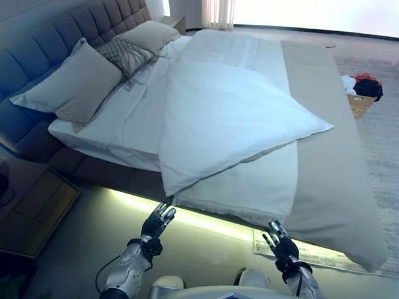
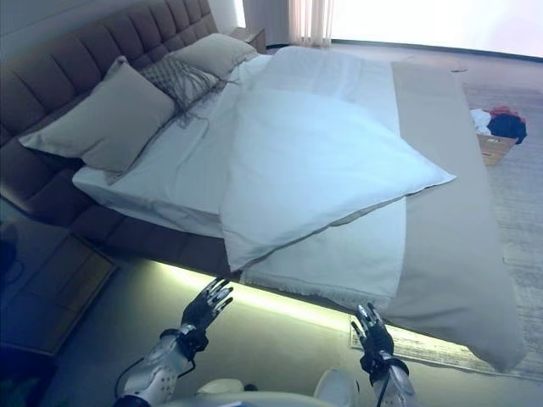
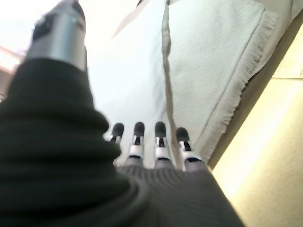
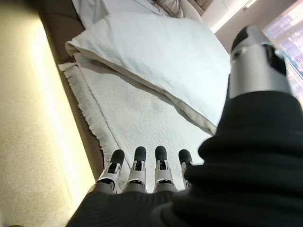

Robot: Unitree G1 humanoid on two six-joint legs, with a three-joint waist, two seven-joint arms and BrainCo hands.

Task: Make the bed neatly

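Observation:
The bed (image 1: 156,171) has a white duvet (image 1: 230,112) lying skewed across it, one corner hanging over the near side and another pointing right. Under it lie a white fringed blanket (image 1: 249,187) and a beige cover (image 1: 330,156). Pillows (image 1: 75,87) lean against the headboard at the left. My left hand (image 1: 157,222) is open, fingers straight, just below the duvet's hanging corner, not touching it. My right hand (image 1: 278,245) is open below the blanket's fringe. In the left wrist view the fingers (image 3: 160,142) point at the duvet (image 3: 128,71); in the right wrist view the fingers (image 4: 137,168) point at the blanket (image 4: 137,118).
A tufted headboard (image 1: 50,37) runs along the left. A nightstand (image 1: 31,205) stands at the lower left. A box of clothes (image 1: 361,93) sits on the rug beyond the bed at the right. A lit strip glows under the bed's edge (image 1: 206,219).

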